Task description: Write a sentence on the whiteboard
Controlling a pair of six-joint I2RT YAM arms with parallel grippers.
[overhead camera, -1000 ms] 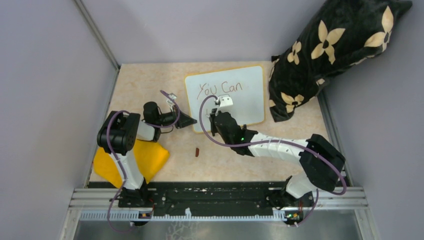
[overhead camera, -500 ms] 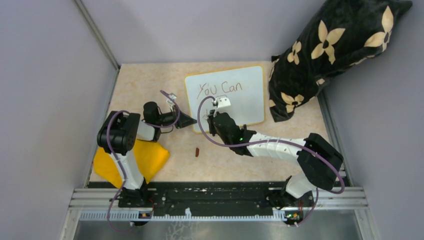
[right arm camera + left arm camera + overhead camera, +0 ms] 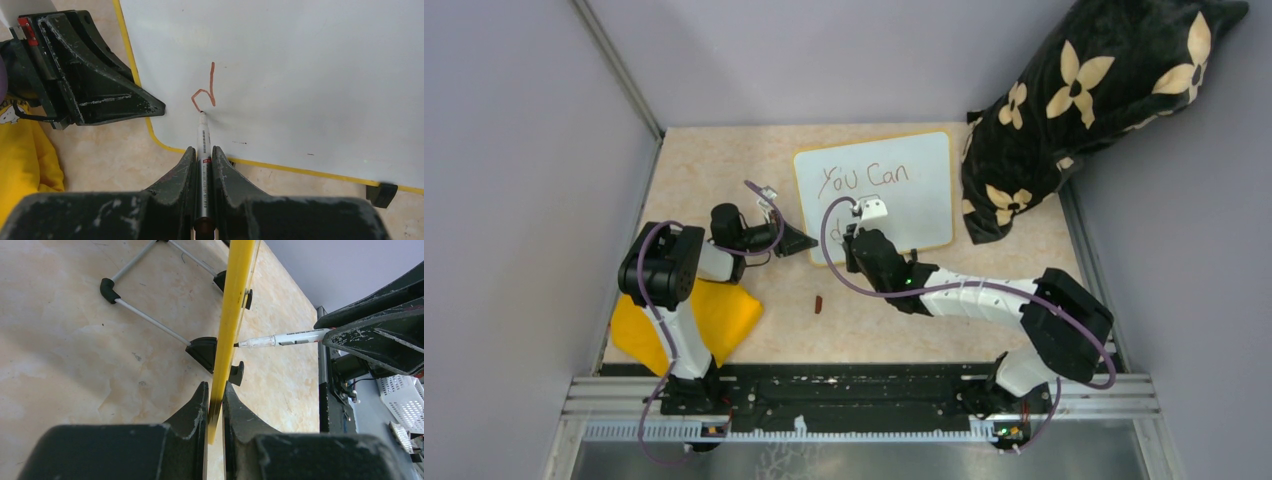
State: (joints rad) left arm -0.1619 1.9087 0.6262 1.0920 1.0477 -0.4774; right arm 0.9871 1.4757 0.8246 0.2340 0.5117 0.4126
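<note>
The whiteboard (image 3: 921, 205) stands propped near the middle of the bench (image 3: 724, 170), its long axis running left to right and its face tilted toward the arms. The sentence (image 3: 864, 178) reads "You Can" along the top; below, at lower left, sits a reddish-brown part-letter (image 3: 213, 85). The left hand (image 3: 215, 395) is pinched on the board's yellow frame near that corner. The right hand (image 3: 203, 152) is clamped round a marker (image 3: 202, 132) that points away from its arm, tip touching the board just under the part-letter. A small brown piece (image 3: 819, 303), possibly a cap, lies on the bench nearby.
</note>
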